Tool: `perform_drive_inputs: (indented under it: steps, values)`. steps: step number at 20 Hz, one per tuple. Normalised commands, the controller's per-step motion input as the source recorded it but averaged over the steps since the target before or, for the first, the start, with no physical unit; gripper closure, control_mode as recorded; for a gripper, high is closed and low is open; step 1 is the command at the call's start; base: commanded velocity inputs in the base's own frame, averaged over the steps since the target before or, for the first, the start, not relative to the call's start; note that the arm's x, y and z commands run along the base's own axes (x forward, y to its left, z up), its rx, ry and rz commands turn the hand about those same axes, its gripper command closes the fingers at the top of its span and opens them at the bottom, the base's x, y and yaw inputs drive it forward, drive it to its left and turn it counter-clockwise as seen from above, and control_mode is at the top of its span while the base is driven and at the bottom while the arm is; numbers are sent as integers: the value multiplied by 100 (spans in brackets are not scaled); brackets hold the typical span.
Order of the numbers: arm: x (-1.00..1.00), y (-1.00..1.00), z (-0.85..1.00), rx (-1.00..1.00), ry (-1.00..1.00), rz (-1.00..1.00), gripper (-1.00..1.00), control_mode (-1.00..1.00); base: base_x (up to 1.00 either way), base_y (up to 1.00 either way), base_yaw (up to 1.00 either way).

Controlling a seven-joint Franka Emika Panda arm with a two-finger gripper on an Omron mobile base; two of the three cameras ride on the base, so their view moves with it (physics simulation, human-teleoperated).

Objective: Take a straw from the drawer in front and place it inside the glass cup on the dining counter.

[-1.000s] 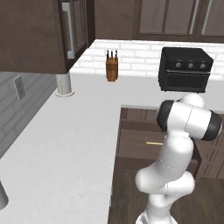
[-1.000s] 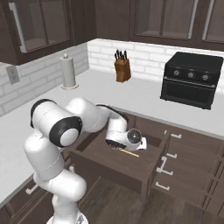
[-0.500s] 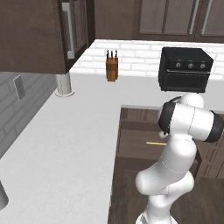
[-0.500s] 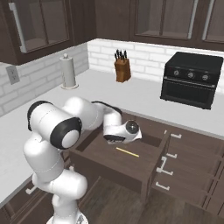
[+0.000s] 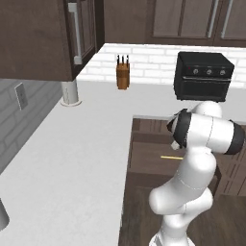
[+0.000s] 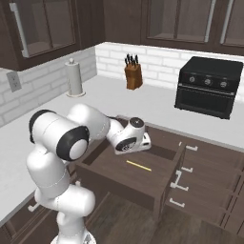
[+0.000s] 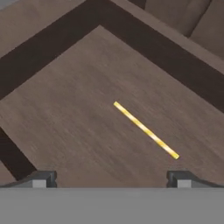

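Above the open drawer (image 6: 125, 177), the gripper (image 7: 112, 178) hangs with its jaws spread as wide as they go and nothing between them. In the hand view the two dark fingertips (image 7: 40, 179) stand far apart at the bottom edge, looking down onto the drawer floor. In the right base view the arm (image 6: 90, 125) bends low from its white shoulder and reaches forward, the hand (image 6: 129, 138) hovering over the back part of the drawer, clear of the wood. The straw (image 7: 145, 130) lies flat on the drawer floor, thin, straight and pale yellow, running slantwise ahead of the fingertips and apart from them. In the right base view the straw (image 6: 138, 165) rests just in front of the hand; in the left base view it (image 5: 171, 157) shows beside the arm's elbow.
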Motion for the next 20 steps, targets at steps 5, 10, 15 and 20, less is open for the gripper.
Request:
perform_drive_inputs:
  steps: [5, 10, 15, 20]
  values:
    - [0, 8, -19, -2, 5, 2, -100, -100, 0, 0, 0]
    - [0, 0, -56, 0, -2, 6, -100, -100, 0, 0, 0]
    - [0, 0, -65, -1, -7, 5, -100, -100, 0, 0, 0]
    - [11, 0, -19, 0, -7, 4, -100, -100, 0, 0, 0]
